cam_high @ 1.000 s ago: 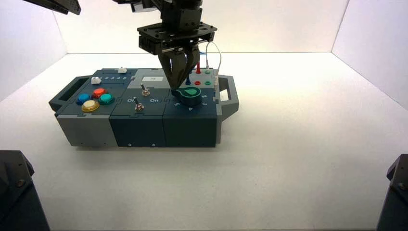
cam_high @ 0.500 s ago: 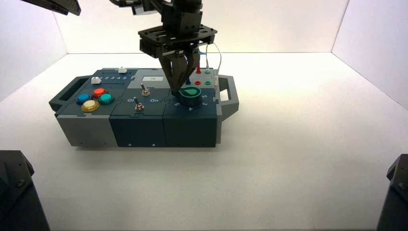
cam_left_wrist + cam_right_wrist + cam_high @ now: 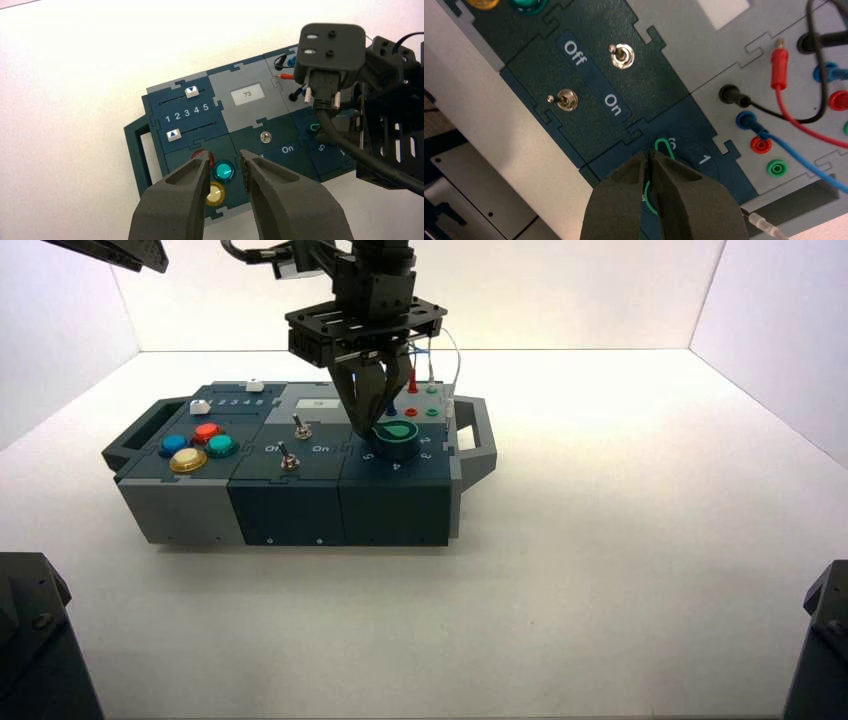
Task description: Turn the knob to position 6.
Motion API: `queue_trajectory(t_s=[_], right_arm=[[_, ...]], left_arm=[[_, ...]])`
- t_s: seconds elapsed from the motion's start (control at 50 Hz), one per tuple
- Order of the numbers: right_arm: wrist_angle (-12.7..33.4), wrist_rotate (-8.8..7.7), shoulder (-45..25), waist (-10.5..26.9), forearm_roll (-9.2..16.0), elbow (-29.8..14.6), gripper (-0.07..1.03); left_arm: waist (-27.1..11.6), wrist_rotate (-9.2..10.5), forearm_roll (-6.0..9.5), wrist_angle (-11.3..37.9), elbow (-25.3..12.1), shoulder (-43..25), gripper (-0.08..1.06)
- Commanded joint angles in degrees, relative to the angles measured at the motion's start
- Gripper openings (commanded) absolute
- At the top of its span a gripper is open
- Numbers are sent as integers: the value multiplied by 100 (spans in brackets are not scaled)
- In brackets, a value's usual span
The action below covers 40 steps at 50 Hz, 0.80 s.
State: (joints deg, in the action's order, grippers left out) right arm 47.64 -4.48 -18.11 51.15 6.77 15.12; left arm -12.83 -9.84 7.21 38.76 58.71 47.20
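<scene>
Right gripper (image 3: 650, 161): my fingers were pinched nearly together on the knob (image 3: 397, 439), its tip near the 6.
Risk: I might slip off or overshoot.
Left gripper (image 3: 225, 165): hovering, well open, empty.

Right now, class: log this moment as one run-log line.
right gripper: shut on knob | pointer: by 6 | left gripper: open, pointed toward push buttons

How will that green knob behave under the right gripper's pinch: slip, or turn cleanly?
The knob is teardrop-shaped, so the right gripper, closed on it near its tip, probably gets leverage rather than slipping. It looks rigid and is seated in the box, so it should rotate, not lift. The left gripper hovers open, pointed toward the buttons.
</scene>
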Motion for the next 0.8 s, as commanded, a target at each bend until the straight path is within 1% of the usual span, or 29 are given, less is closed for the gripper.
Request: queue_trajectory(t_s=[0.02,0.8], right_arm=[[-18,9,123,-26,-9,-193,2],[-18,9,88,-88,-9,-202,2]], left_arm=[[35,0,-9,-53,-70,-9,35],[35,0,-18,-53,-70,-9,35]])
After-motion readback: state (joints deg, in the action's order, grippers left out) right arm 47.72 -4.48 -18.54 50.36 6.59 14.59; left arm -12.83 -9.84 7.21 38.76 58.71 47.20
